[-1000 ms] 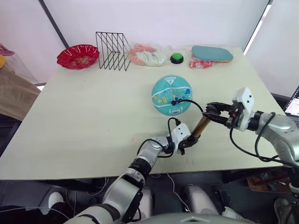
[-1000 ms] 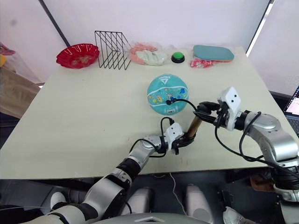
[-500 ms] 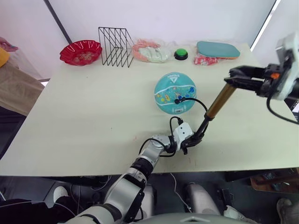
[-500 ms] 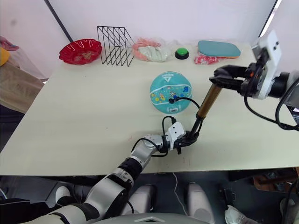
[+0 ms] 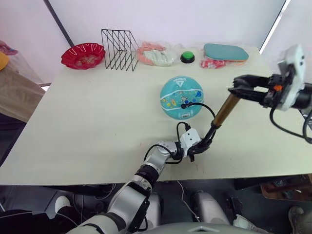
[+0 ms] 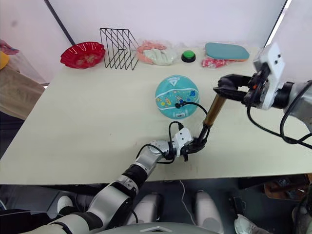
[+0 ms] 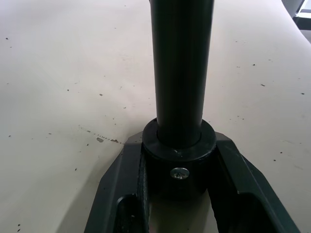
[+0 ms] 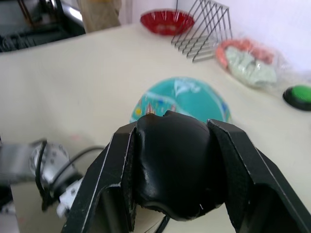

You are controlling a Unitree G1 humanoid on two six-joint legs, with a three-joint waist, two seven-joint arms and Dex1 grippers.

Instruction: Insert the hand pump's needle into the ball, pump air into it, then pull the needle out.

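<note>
On table [image 5: 87, 122], red bowl [image 5: 83, 55] (contents unclear) — wire rack [image 5: 118, 50]

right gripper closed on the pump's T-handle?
Yes. In the right wrist view the right gripper has both black fingers pressed against the sides of the hand pump's black T-handle.

One ball [image 5: 181, 96] at frame centre, one hand pump [image 5: 217, 118] right of it, two grippers — left gripper [image 5: 201, 146] and right gripper [image 5: 239, 87]. Along the top: one red bowl [image 5: 82, 55], one wire rack [image 5: 118, 49], one green button [image 5: 186, 58], one teal paddle [image 5: 225, 52] — and one plastic-wrapped bundle [image 5: 156, 56].
</note>
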